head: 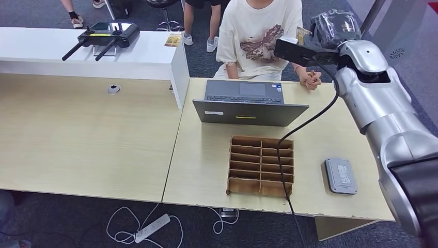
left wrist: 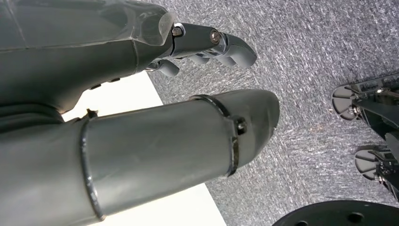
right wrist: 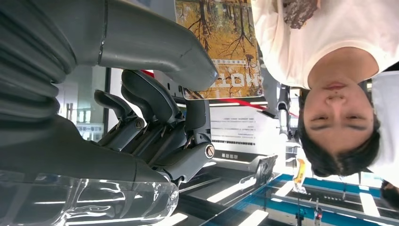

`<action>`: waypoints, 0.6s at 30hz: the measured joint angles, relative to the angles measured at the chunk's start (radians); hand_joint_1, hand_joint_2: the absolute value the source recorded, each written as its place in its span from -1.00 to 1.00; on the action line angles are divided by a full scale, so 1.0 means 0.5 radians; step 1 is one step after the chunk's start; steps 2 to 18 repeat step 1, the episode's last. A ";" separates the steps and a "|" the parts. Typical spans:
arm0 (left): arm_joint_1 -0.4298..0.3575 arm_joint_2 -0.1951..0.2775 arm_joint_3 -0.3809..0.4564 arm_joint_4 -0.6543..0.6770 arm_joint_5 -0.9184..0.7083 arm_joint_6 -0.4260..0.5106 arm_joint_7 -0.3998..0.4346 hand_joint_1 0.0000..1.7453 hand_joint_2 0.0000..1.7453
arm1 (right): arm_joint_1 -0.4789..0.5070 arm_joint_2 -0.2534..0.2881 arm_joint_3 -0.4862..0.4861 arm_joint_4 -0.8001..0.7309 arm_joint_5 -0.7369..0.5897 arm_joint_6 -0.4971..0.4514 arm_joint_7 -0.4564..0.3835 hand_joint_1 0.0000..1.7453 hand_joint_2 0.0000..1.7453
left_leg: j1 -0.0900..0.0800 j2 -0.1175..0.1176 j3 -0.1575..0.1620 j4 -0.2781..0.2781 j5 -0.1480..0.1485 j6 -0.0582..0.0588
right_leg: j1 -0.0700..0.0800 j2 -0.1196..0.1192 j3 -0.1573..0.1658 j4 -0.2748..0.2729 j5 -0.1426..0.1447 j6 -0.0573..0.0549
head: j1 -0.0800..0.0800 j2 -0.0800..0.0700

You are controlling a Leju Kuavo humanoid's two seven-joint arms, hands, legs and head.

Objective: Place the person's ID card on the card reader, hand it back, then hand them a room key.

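The right hand (head: 338, 26) is raised at about 1 o'clock in the head view, over the far edge of the counter (head: 217, 170) and in front of the seated person (head: 258, 36). In the right wrist view its thumb presses a card (right wrist: 219, 42) with a yellow forest picture against the curled dark fingers (right wrist: 155, 117), so the card is pinched and held up toward the person. One of the person's own hands (head: 310, 78) rests on the counter just below the raised hand. The left hand (left wrist: 155, 117) hangs beside the counter over grey carpet; its fingers (left wrist: 226, 47) are bent a little and apart from the thumb, holding nothing. On the counter, a laptop (head: 250, 106) sits at 12 o'clock, a cardboard tray (head: 261, 165) with compartments lies at the centre, and the grey card reader (head: 340, 175) lies at about 4 o'clock, well apart from the card.
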 joint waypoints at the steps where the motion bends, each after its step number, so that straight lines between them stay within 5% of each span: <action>1: -0.001 0.000 0.000 0.000 0.000 0.000 0.000 -1.00 -1.00 | 0.000 0.000 0.000 0.004 0.004 0.000 0.004 1.00 1.00 | 0.000 0.000 0.000 0.000 0.000 0.000 | 0.000 0.000 0.000 0.000 0.000 0.000 | 0.000 0.000; 18: -0.001 0.000 0.000 0.000 0.000 0.000 0.000 -1.00 -1.00 | 0.000 0.000 0.000 0.004 0.004 0.000 0.004 1.00 1.00 | 0.000 0.000 0.000 0.000 0.000 0.000 | 0.000 0.000 0.000 0.000 0.000 0.000 | 0.000 0.000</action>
